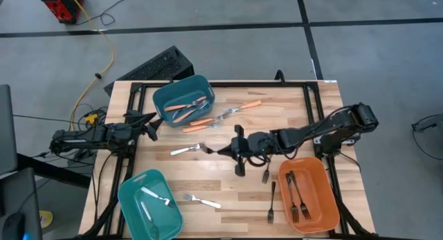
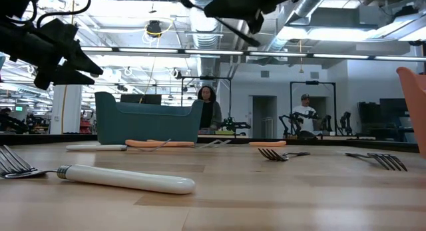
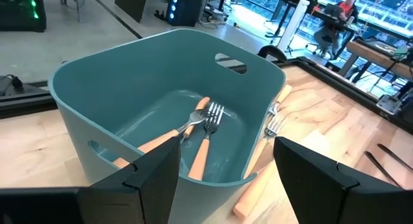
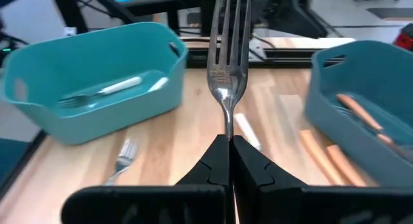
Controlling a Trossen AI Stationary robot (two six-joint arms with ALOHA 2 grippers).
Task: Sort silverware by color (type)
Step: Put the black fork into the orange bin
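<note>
Right gripper (image 4: pixel 227 161) is clamped on a silver fork (image 4: pixel 227 62) mid-table with a white-handled one lying right by its tines, fork sticking straight out past the fingertips, tines away, while the open left gripper (image 3: pixel 222 169) waits beside the far teal bin (image 3: pixel 116 82).

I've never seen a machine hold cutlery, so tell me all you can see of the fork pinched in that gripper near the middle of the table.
The fork looks like dark, shiny metal with four slim tines and a narrow neck. The right gripper is shut on its neck, so the tines stick straight out beyond the fingertips; its handle is hidden. It hangs above the wooden table, touching nothing but the fingers, between the two teal bins.
</note>
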